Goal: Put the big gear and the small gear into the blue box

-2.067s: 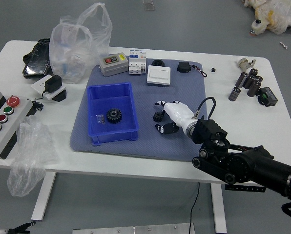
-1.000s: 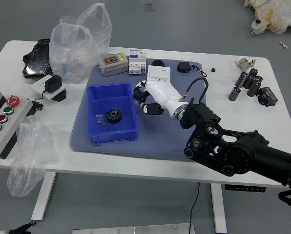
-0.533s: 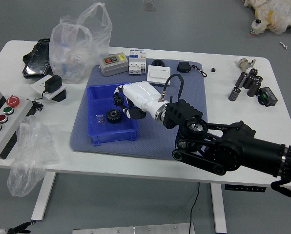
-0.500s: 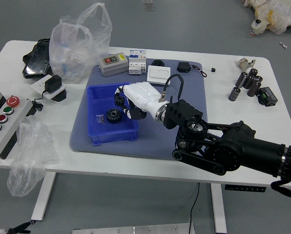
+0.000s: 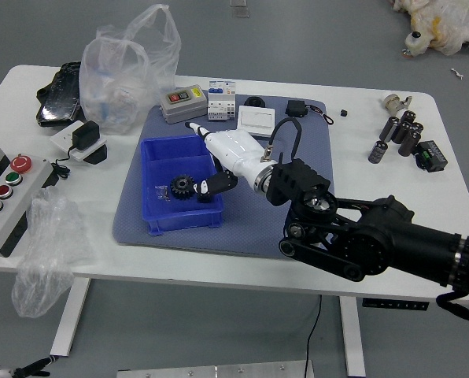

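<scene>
Apparently the release of the second gear was the step in hand. The robot's right hand (image 5: pixel 234 153) hung over the right side of the blue box (image 5: pixel 147 226), its fingers spread well apart, with nothing visibly gripped between them. Beneath its lower fingers a dark round piece, probably the small gear (image 5: pixel 205 198), lay partly hidden inside the box. The big gear (image 5: pixel 182 187) lay flat just beside it, with a small clear packet (image 5: pixel 162 192) on its other side. Both gears seemed delivered, so the next move called for a straight lift, high enough that no fingertip snagged a gear or the rim, then a withdrawal to the right.

The left hand (image 5: pixel 31 368) rested at the picture's lower left corner; how far open it was, or whether it held anything, I could not tell.

The box sat on a grey-blue mat (image 5: pixel 129 216) over a white table (image 5: pixel 105 197). A push-button panel (image 5: pixel 16 193) and crumpled plastic bags (image 5: pixel 132 71) lay to the left, dark cylinders (image 5: pixel 408 134) to the right. Grey floor (image 5: pixel 179 323) showed all round.
</scene>
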`<action>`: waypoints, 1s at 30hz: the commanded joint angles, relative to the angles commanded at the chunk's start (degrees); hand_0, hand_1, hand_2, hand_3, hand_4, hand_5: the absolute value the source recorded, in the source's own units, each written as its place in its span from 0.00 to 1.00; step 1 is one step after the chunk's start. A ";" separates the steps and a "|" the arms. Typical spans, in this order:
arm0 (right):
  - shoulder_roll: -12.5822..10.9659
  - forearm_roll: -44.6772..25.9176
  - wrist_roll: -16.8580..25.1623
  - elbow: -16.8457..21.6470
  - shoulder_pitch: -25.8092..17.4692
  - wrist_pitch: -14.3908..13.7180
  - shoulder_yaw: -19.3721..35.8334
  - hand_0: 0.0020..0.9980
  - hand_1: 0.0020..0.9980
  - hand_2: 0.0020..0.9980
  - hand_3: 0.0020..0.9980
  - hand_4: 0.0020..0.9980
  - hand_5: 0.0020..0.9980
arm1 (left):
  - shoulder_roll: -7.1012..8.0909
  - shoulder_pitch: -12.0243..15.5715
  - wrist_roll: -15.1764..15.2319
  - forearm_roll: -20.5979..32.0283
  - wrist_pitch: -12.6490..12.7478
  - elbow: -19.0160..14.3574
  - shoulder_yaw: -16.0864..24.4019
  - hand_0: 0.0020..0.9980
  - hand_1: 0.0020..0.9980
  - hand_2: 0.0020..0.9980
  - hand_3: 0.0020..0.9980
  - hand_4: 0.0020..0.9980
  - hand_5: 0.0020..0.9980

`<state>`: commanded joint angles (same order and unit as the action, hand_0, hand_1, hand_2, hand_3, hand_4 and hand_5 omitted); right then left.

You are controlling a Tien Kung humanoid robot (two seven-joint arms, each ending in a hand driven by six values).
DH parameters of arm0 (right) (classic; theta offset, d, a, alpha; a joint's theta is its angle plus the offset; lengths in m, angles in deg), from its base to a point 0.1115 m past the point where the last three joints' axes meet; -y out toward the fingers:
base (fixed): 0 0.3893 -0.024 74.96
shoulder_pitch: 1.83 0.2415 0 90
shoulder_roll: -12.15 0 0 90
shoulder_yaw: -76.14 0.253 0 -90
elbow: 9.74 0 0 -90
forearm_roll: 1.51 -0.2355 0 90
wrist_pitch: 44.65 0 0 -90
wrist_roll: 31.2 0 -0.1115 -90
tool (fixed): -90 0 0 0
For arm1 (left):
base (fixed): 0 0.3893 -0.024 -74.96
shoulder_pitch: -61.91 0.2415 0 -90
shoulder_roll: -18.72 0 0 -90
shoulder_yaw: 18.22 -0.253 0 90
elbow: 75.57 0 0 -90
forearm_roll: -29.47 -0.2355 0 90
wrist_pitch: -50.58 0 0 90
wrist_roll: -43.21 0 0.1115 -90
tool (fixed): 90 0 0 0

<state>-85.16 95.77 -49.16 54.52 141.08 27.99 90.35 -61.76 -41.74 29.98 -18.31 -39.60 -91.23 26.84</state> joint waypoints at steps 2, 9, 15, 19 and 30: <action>-0.18 0.28 0.13 -0.04 -0.24 -0.65 1.06 0.38 0.14 0.18 1.00 0.92 0.39 | -0.01 -0.01 0.01 0.01 0.00 0.01 -0.01 0.68 0.56 0.59 0.72 0.80 0.63; -2.79 0.11 2.43 1.68 -3.76 -5.30 9.20 0.36 0.14 0.19 1.00 0.92 0.42 | -0.14 0.12 0.02 0.25 0.06 0.03 -0.03 0.68 0.56 0.59 0.72 0.80 0.63; -6.63 -5.92 8.50 5.18 -10.41 -10.16 18.49 0.34 0.14 0.22 1.00 0.93 0.61 | -0.13 0.20 0.39 0.86 0.27 0.15 -0.27 0.68 0.56 0.59 0.72 0.80 0.63; -8.48 -5.31 11.07 4.45 -16.10 -8.87 26.11 0.89 1.00 1.00 1.00 1.00 0.85 | -0.09 0.19 0.66 1.07 0.37 0.23 -0.36 0.68 0.56 0.59 0.72 0.80 0.63; -11.76 0.60 13.40 4.62 -30.38 -9.04 45.14 1.00 1.00 1.00 1.00 1.00 0.85 | 0.48 -0.22 0.93 1.03 0.27 0.38 -0.50 0.68 0.57 0.59 0.72 0.80 0.63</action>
<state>-96.92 96.37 -35.76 59.14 110.70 18.96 135.49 -61.28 -41.96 30.91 -17.28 -39.33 -90.85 26.34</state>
